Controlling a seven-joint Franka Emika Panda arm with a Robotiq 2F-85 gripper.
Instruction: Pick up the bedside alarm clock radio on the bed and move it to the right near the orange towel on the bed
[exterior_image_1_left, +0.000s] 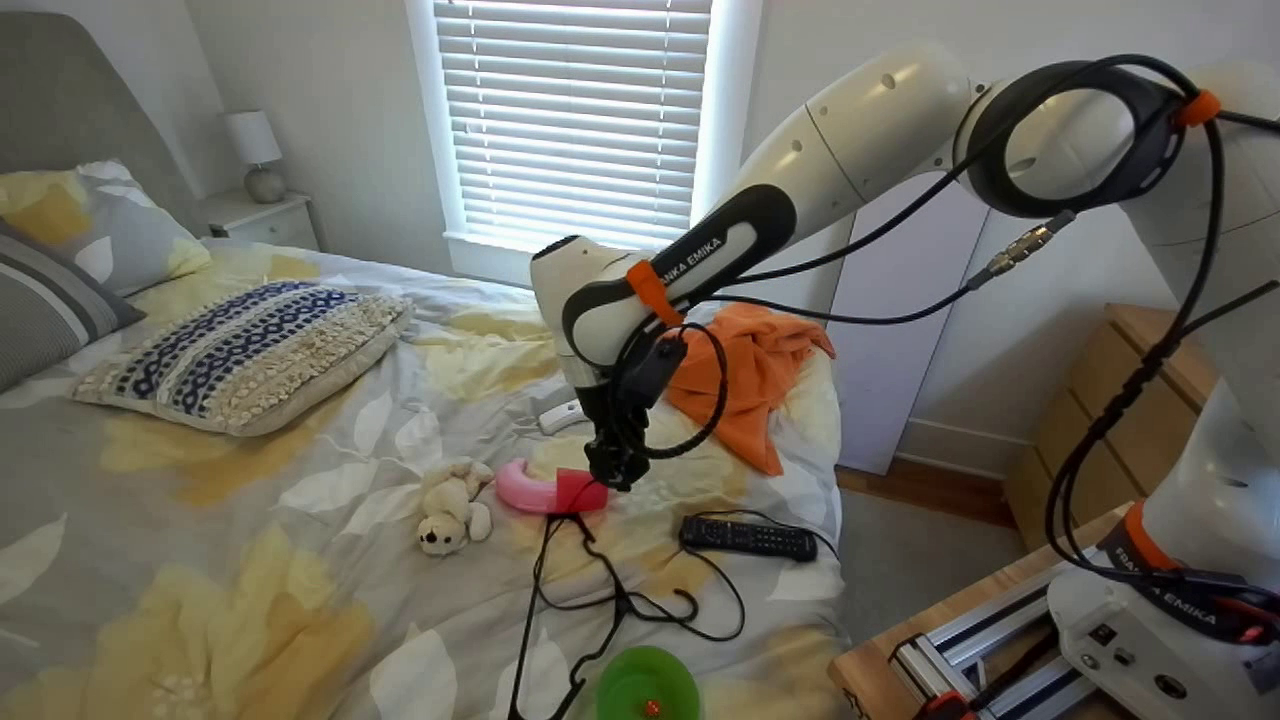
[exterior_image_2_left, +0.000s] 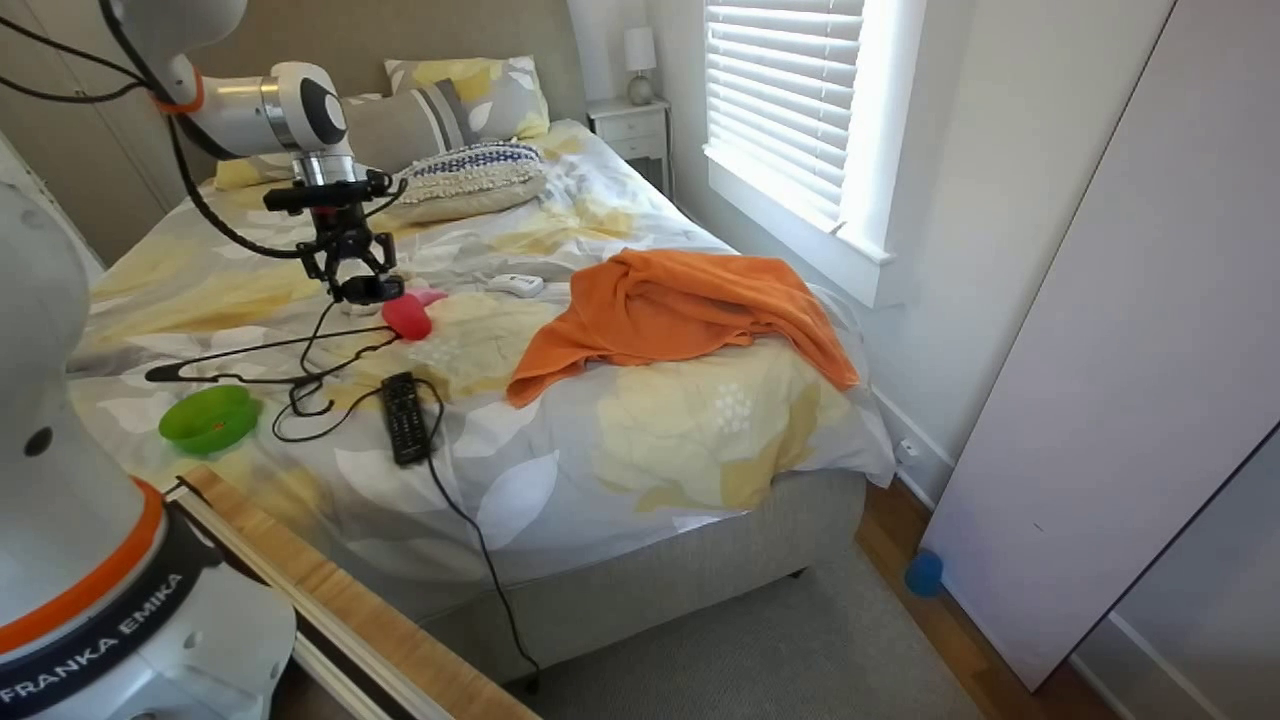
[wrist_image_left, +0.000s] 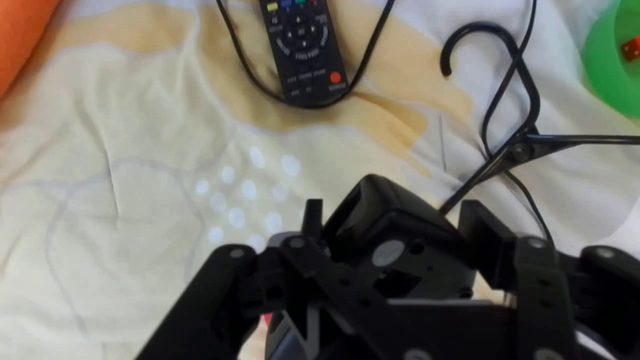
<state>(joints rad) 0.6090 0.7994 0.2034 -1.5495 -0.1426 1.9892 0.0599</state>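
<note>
In an exterior view, a round green bowl sits near a black clothes hanger; next, the black gripper has its jaws clamped on the black boxy alarm clock radio, held above the grey-and-yellow floral bed; then come a long black remote control and, well apart, the crumpled orange towel.

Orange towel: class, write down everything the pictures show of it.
The orange towel is plain and looks like soft cloth. It lies rumpled in a loose heap on the floral bedspread, toward the foot end on the side nearer the blinds, with deep folds and one tapering corner. Nothing else visibly touches it. The arm partly hides it in an exterior view; the wrist view catches only an edge.
</note>
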